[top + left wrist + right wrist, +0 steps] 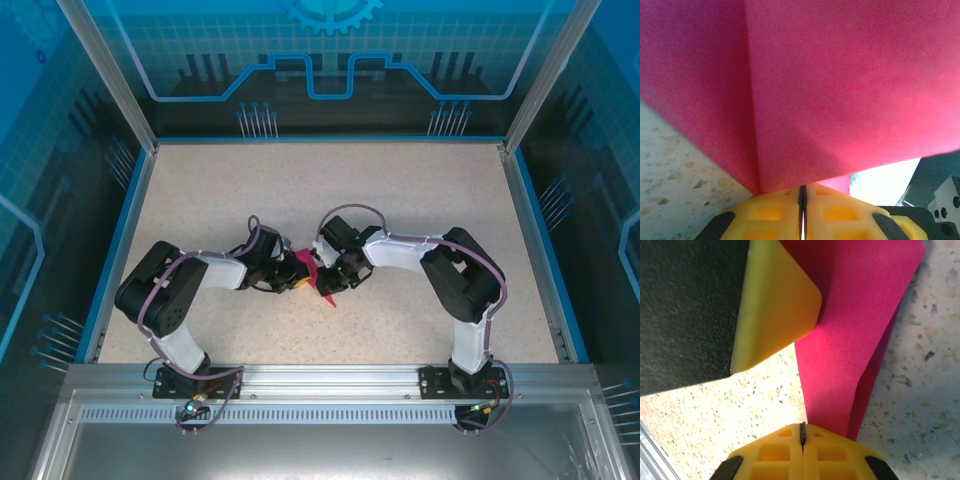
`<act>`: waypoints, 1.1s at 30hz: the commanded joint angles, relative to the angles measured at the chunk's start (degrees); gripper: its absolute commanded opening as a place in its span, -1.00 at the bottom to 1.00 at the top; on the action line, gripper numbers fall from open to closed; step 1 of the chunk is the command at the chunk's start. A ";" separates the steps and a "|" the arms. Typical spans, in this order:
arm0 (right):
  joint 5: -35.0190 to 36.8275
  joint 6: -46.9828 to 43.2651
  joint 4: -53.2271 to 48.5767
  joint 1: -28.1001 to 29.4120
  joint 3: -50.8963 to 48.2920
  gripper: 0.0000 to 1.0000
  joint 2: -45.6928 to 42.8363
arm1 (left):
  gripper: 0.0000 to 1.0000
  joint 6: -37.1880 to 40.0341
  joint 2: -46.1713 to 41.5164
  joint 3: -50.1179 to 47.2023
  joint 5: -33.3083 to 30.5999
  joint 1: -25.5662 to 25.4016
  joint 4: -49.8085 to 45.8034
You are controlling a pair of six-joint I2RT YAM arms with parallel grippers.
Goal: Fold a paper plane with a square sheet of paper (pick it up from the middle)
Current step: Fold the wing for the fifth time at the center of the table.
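Left gripper (801, 192): yellow fingers pressed together, pinching the magenta sheet of paper (840, 90) at its lower edge. Right gripper (802, 432): fingers likewise closed tip to tip. The paper's narrow end meets them, but whether it is nipped between them cannot be told. The sheet sits at the middle of the table (420, 200), between the two grippers, one corner pointing toward the near edge. Progress: a sharp straight crease and an overlapping second layer show that folding is under way. Judged from the long, tapering outline, the narrow pointed dart is already formed, though further folds may remain.
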 commanded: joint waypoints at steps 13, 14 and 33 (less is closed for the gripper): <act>-0.07 -2.12 -4.29 -1.96 -6.74 -1.00 -2.56 | -0.78 0.42 5.34 0.27 -6.28 0.92 -5.56; -0.39 -2.43 -4.44 -1.92 -7.12 -1.00 -2.82 | -0.78 0.29 5.48 0.23 -6.36 0.94 -5.61; -3.12 -4.20 -3.80 -2.88 -15.90 -1.00 -15.76 | -0.79 0.95 4.91 -0.09 -4.98 1.13 -4.47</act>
